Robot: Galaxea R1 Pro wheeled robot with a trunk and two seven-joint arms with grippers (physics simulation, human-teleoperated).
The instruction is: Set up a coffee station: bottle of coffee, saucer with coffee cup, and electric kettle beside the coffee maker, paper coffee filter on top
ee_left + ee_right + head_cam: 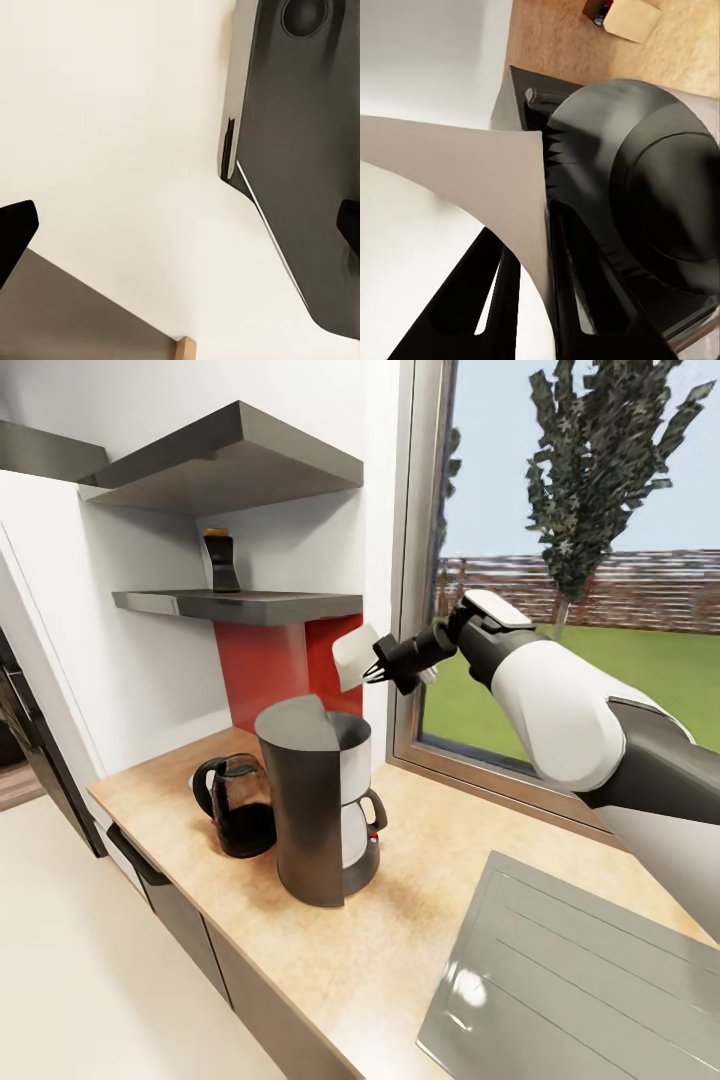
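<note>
1. The kitchen countertop [420, 920] carries the inset steel sink [580, 980] at the near right. The coffee maker [318, 800] stands upright behind it, near the counter's middle.

2. The electric kettle [238, 805] stands just beside the coffee maker, on its left side in the head view. This part of the task appears satisfied.

3. The right gripper [378, 672] hangs above and slightly behind the coffee maker's top. Its fingers are closed on the paper coffee filter [354, 656], a white cone held clear of the machine. In the right wrist view, the filter [472, 195] fans out from the clamped fingers, with the machine's dark top [645, 195] directly beyond it.

4. Step in hand, by judgement: placing the filter on top of the coffee maker.

5. Next move, by judgement: lower the right gripper until the filter rests on the machine's top, then release. A tilted release risks the filter sliding off toward the wall.

6. The left gripper [180, 232] shows 2 dark fingertips set well apart, so it is spread and holds nothing.

7. Farthest back, the bottle of coffee [221, 561] stands on the kitchen shelf [240, 605], still to be moved. Saucer and cup locations cannot be stated.
</note>
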